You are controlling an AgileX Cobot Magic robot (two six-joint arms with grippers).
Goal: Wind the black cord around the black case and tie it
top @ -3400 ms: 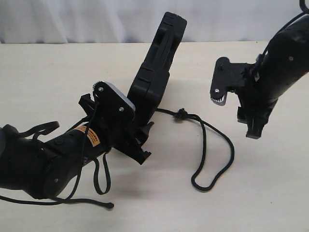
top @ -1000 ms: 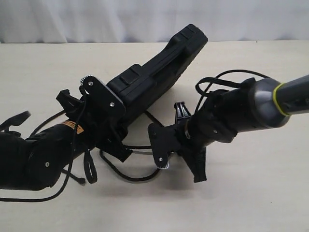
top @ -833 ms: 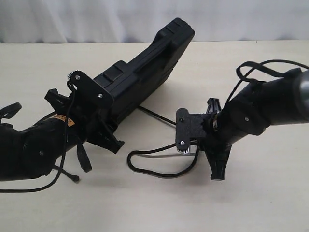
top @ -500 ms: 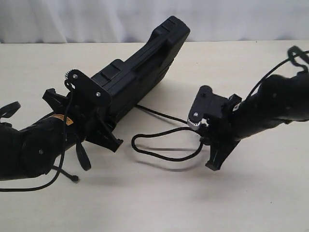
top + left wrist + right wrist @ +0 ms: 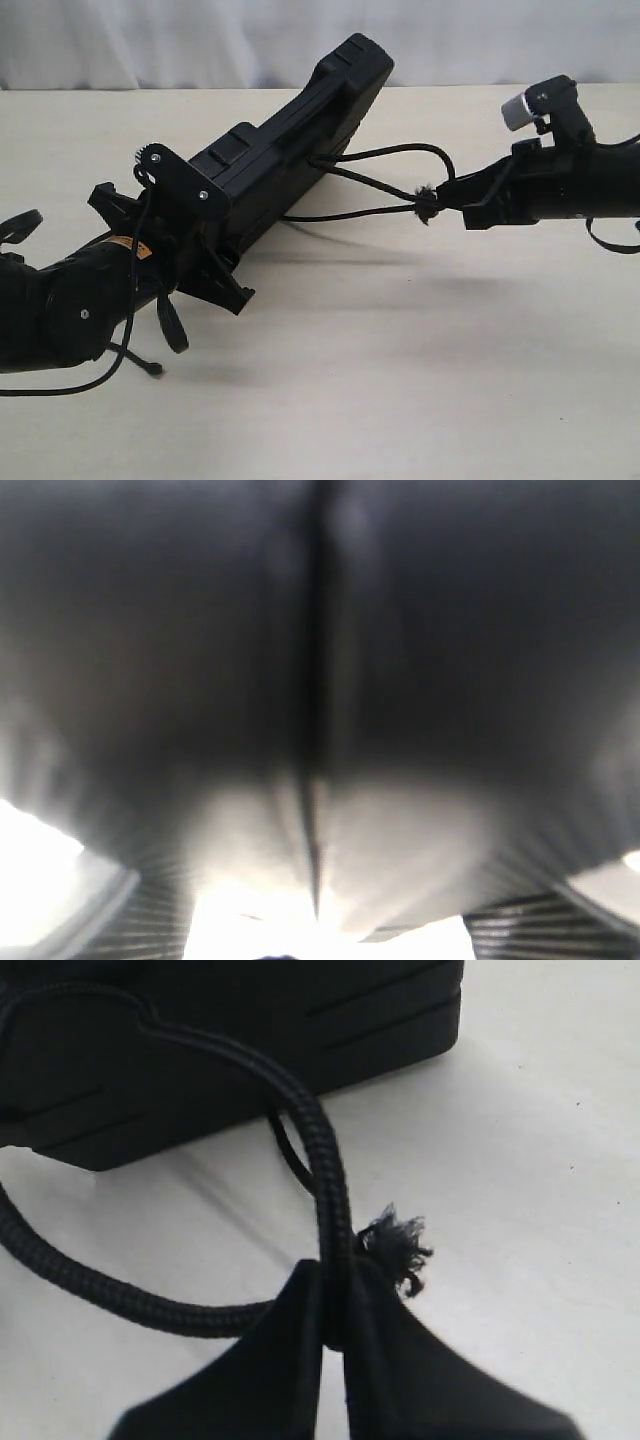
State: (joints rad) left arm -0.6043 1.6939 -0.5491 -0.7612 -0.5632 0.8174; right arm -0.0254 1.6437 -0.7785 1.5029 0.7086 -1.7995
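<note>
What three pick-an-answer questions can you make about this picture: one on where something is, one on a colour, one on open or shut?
1. Where is the black case?
A. on a shelf
B. clamped in the left gripper
C. in a drawer

2. What colour is the cord?
A. red
B. yellow
C. black

3. How is the right gripper?
A. shut on the cord
B. wide open
C. shut on nothing

1 B: its jaws clamp the tilted case's lower end.
2 C: the braid is black all along.
3 A: its tips pinch the cord beside the frayed end.
</note>
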